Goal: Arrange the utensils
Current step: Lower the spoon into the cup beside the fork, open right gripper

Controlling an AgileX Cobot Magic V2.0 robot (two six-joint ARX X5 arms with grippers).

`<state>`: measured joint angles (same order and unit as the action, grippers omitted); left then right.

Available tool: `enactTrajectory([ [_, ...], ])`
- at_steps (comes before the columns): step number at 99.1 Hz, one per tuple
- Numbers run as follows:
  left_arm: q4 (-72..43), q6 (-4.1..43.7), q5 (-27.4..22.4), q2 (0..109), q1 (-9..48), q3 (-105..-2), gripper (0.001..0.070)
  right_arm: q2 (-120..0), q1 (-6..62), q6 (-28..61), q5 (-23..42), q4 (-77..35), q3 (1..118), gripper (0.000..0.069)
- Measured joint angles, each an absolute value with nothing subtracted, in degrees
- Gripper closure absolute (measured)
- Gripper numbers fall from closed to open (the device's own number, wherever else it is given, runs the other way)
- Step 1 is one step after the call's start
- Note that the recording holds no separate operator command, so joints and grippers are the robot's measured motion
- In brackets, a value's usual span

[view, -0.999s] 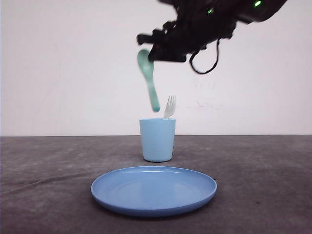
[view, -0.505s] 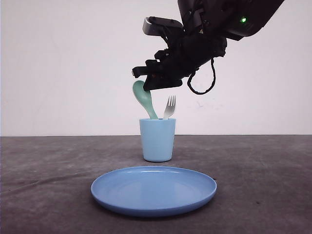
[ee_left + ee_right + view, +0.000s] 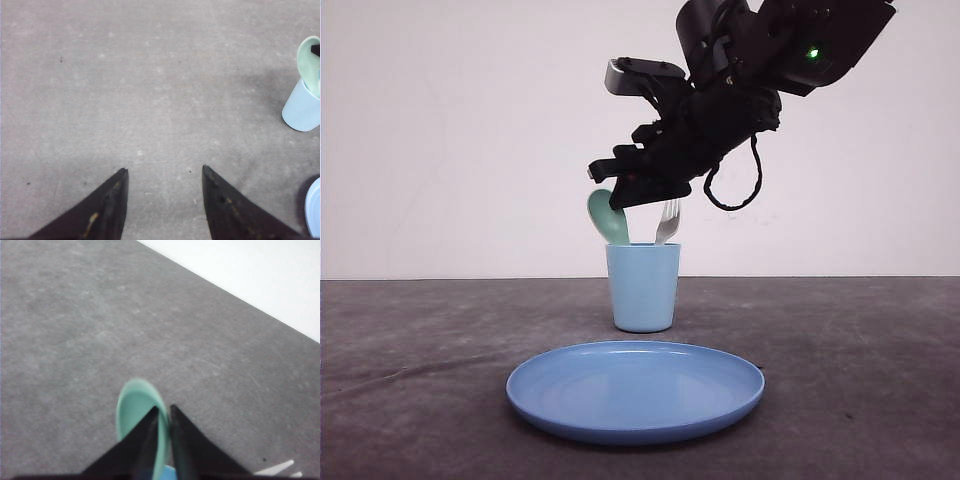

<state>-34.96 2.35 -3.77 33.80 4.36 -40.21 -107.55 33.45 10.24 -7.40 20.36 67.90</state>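
The light is bright and even, with soft shadows. The mint-green spoon [image 3: 136,412] looks blurry up close.

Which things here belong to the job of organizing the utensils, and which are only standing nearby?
Belong to the job:
- mint-green spoon, handle down in the cup, held by the right gripper
- white fork, standing in the cup
- light blue cup, which holds both utensils

Only standing nearby:
- blue plate, in front of the cup
- left gripper, open over the table
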Motion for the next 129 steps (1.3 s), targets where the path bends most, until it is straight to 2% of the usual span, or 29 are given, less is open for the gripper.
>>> enactTrajectory([
  [20, -35.0, 2.3, -3.8, 33.8, 4.4, -40.2, 0.0433, -107.6, 33.8, 10.2, -7.4, 20.4, 67.9, 0.0506],
  [39, -35.0, 2.3, -3.8, 33.8, 4.4, -40.2, 0.0433, -107.6, 33.8, 10.3, -7.5, 20.4, 67.9, 0.046],
  [55, -35.0, 2.3, -3.8, 33.8, 4.4, -40.2, 0.0433, -107.2, 34.4, 10.2, -7.5, 19.9, 67.9, 0.027],
  [62, -34.9, 2.3, -3.8, 33.8, 4.4, -40.2, 0.0433, -106.1, 34.9, 10.2, -7.5, 18.8, 67.9, 0.0216],
  [79, -34.9, 2.3, -3.8, 33.8, 4.4, -40.2, 0.0433, -99.7, 35.6, 10.2, -7.6, 15.2, 67.9, 0.0188],
  [93, -34.9, 2.3, -3.8, 33.8, 4.4, -40.2, 0.0433, -94.3, 35.7, 9.0, -7.6, 7.9, 68.1, 0.0185],
  [100, -34.9, 2.3, -3.8, 33.8, 4.4, -40.2, 0.0433, -92.0, 35.7, 8.3, -7.5, 2.6, 68.1, 0.014],
  [110, -34.9, 2.3, -3.8, 33.8, 4.4, -40.2, 0.0433, -89.4, 35.4, 7.3, -7.5, -3.5, 68.1, 0.0007],
  [129, -34.9, 2.3, -3.8, 33.8, 4.4, -40.2, 0.0433, -86.7, 33.2, 4.6, -7.5, -13.0, 68.1, 0.001],
])
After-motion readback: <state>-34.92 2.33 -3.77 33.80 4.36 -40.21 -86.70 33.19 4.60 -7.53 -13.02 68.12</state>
